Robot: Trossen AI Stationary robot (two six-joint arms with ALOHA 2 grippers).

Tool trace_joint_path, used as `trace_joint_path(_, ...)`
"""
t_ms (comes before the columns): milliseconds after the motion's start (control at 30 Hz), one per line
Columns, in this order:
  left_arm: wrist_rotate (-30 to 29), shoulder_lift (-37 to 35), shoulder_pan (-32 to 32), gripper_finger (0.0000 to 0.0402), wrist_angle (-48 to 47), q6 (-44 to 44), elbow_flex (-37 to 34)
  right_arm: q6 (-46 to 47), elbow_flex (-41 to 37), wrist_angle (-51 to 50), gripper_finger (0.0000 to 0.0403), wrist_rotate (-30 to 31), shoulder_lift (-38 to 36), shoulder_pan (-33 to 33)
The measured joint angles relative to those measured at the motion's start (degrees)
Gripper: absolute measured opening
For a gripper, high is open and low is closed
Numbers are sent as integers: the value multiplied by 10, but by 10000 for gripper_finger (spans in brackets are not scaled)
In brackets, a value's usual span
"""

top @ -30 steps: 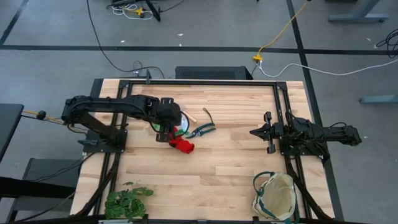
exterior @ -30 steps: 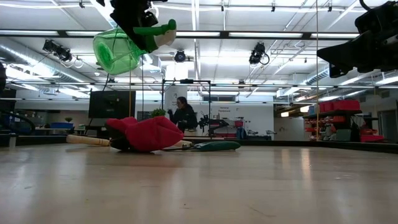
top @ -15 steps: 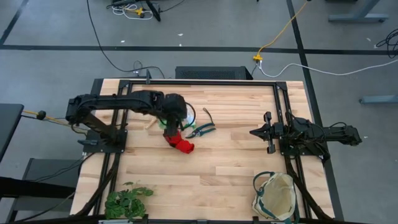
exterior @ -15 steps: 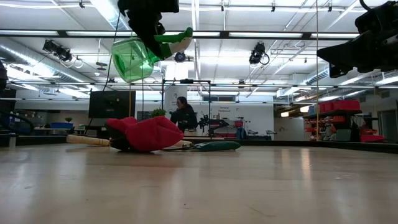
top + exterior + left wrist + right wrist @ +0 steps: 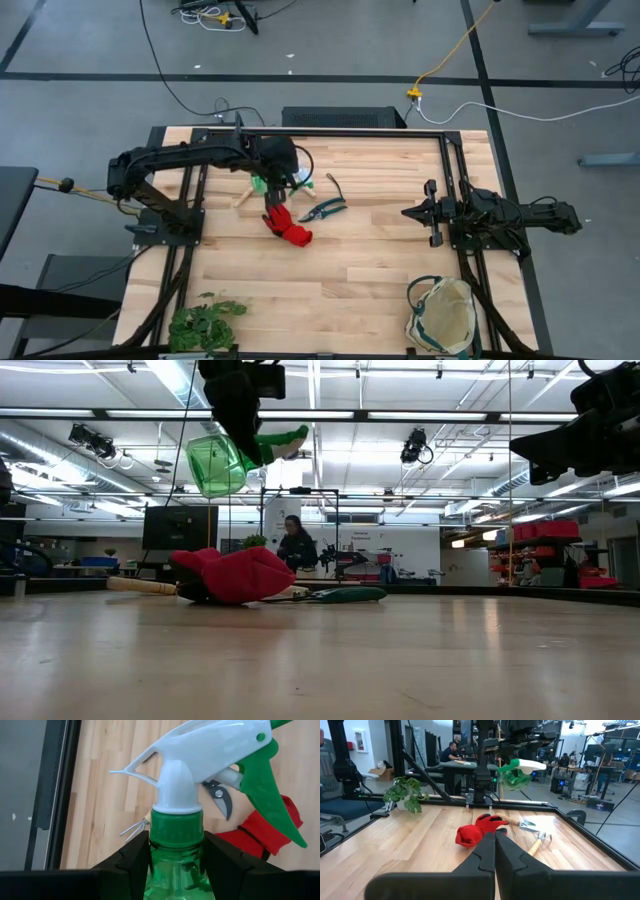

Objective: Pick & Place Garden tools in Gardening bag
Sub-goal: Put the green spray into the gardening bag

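My left gripper [image 5: 275, 183] hangs above the table's far left part, shut on the green spray bottle [image 5: 215, 465]. The bottle's white and green trigger head [image 5: 210, 750] sticks out past the fingers. Below it the red glove [image 5: 288, 228] lies on the table, with the dark pruning shears [image 5: 325, 208] beside it. The wooden-handled hand rake [image 5: 243, 197] and the trowel [image 5: 522, 823] lie close by. The cream gardening bag [image 5: 443, 315] stands at the near right corner. My right gripper [image 5: 408, 213] waits shut at the table's right side. My left gripper pinches the bottle's neck [image 5: 176, 837], just under the green collar, between its two fingers [image 5: 135, 857]. The fingers slant down from above and lie across the bottle, with the green body back between them. The bottle is lifted clear of the table and tilted, trigger head foremost.
A leafy green plant bunch [image 5: 205, 322] lies at the near left corner. A dark frame rail [image 5: 330, 132] runs along the table's far edge. Bare wood stretches between the glove and the bag. People sit in the room beyond the table.
My left gripper has carried the spray bottle toward the table's far edge and a little to the right, still clear of the table. The bottle has rolled somewhat in the hold. The glove, shears and other tools have stayed where they were.
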Motion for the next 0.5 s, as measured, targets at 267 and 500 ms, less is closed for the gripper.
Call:
trace_joint_path(267, 0, 0, 6, 167, 0, -5, 0, 0, 0, 0, 2, 0, 0, 0)
trace_joint_path(500, 5, 0, 5, 167, 0, -15, 0, 0, 0, 0, 2, 0, 0, 0)
